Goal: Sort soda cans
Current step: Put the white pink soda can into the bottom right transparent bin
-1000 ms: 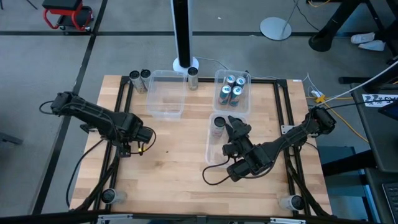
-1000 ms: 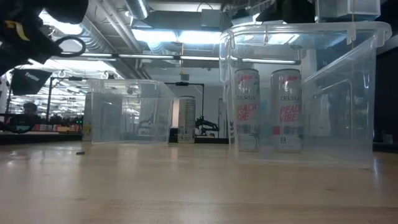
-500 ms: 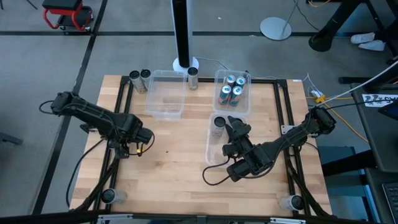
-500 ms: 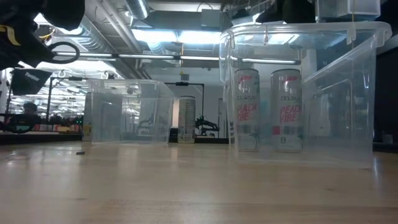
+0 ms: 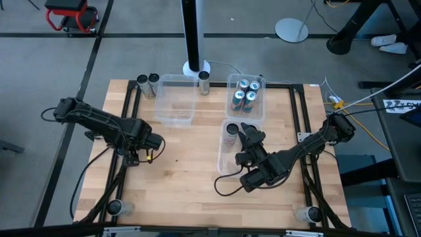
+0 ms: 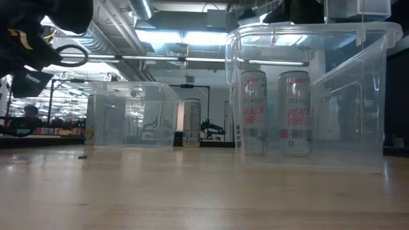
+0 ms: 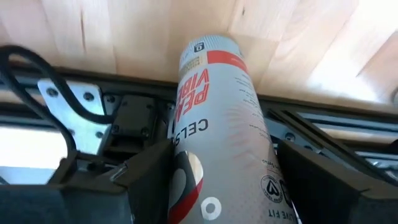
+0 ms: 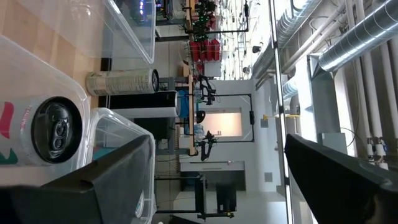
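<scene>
Far left on the wooden table (image 5: pixel 184 171): left gripper (image 5: pixel 155 141) near the left edge rail, fingers (image 7: pixel 112 186) clamped on a silver can (image 7: pixel 224 124) with red letters, long axis running straight out past the fingers, far end over bare wood past the rail. Much bare wood in front and toward the near edge, plenty of room to move. At the back left corner: two dark cans (image 5: pixel 147 81) standing upright side by side, touching. Next, an empty clear bin (image 5: pixel 175 100), with one more upright can (image 5: pixel 204 81) just behind its right corner. Further right, back bin (image 5: pixel 247 95) with four blue-and-silver cans (image 5: pixel 244 93) standing upright, packed close. Below that, near bin (image 5: pixel 229 153) with cans standing upright, two seen in the low view (image 6: pixel 275 112), black tops up. Right gripper (image 5: pixel 248 133) above this near bin, fingers spread wide, nothing held, one can top (image 8: pixel 56 134) seen just past them. Little room between the two right bins. Compared with a second ago: left gripper shifted only a tiny bit, everything else in the same spot.
</scene>
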